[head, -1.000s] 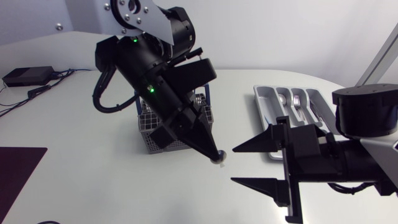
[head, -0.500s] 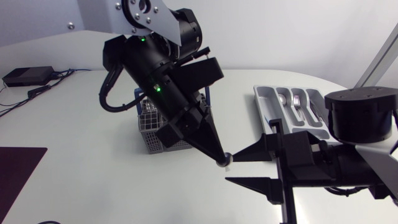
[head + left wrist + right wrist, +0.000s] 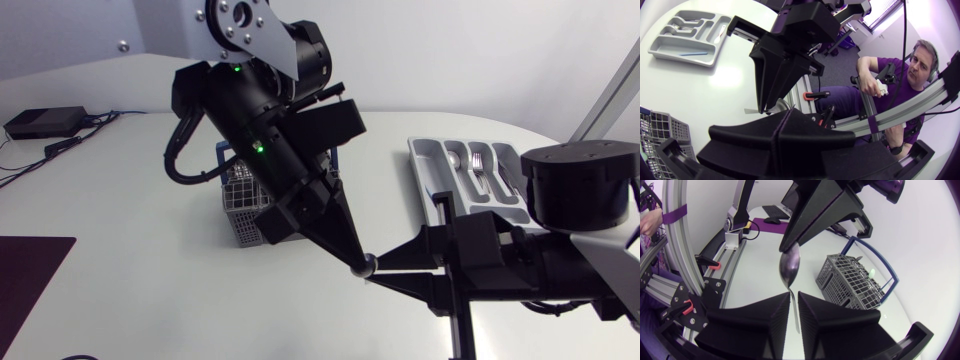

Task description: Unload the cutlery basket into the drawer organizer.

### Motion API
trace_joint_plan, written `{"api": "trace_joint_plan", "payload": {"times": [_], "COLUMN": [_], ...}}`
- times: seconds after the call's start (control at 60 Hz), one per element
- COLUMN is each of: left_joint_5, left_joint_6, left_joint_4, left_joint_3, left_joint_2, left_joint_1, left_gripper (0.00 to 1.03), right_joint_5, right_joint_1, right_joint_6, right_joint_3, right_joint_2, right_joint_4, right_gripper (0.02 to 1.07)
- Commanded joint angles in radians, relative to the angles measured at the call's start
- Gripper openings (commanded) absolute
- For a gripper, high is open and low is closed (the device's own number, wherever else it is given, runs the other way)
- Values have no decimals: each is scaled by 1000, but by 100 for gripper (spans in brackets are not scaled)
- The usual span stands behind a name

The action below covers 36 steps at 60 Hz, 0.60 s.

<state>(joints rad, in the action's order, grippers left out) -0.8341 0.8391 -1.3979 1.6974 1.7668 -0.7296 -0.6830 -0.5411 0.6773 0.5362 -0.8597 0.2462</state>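
Observation:
A metal spoon (image 3: 790, 269) hangs in the air between my two grippers, right of the grey wire cutlery basket (image 3: 243, 217). My left gripper (image 3: 357, 262) points down and to the right, shut on the tip of the spoon's bowl. From the right comes my right gripper (image 3: 386, 272), its fingers drawn together on the spoon's handle (image 3: 794, 311). In the left wrist view the right gripper (image 3: 771, 102) stands just ahead of my own shut fingers (image 3: 755, 135). The grey drawer organizer (image 3: 428, 172) lies at the far right with cutlery (image 3: 480, 170) in its compartments.
The basket (image 3: 855, 285) has a blue handle and still holds a few pieces. A black box with cables (image 3: 42, 122) sits at the far left of the table. A dark mat (image 3: 25, 285) lies at the near left edge.
My left gripper carried the spoon a little to the right. The right gripper's fingers went from wide apart to nearly together around the spoon's handle.

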Motion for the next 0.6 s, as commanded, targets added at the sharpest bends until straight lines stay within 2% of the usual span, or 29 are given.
{"api": "trace_joint_plan", "payload": {"times": [0.0, 0.183, 0.217, 0.267, 0.4, 0.583], "left_joint_5": [-23, -26, -31, -42, -46, -51], "left_joint_6": [23, 12, 3, -11, -43, -104], "left_joint_4": [-23, -23, -23, -23, -21, 37], "left_joint_3": [31, 45, 56, 67, 97, 87], "left_joint_2": [19, 19, 20, 22, 16, -13], "left_joint_1": [-5, 6, 12, 21, 44, 111], "left_gripper": [14, 15, 17, 27, 68, 90], "right_joint_5": [10, 22, 22, 22, 25, 25], "right_joint_1": [-14, -20, -20, -19, 10, 98], "right_joint_6": [-18, -12, -8, -4, 19, 65], "right_joint_3": [-30, -38, -39, -44, -56, -62], "right_joint_2": [-15, 1, 5, 8, 10, 8], "right_joint_4": [-8, 15, 24, 31, 45, 74], "right_gripper": [13, 11, 11, 10, 10, 10]}}
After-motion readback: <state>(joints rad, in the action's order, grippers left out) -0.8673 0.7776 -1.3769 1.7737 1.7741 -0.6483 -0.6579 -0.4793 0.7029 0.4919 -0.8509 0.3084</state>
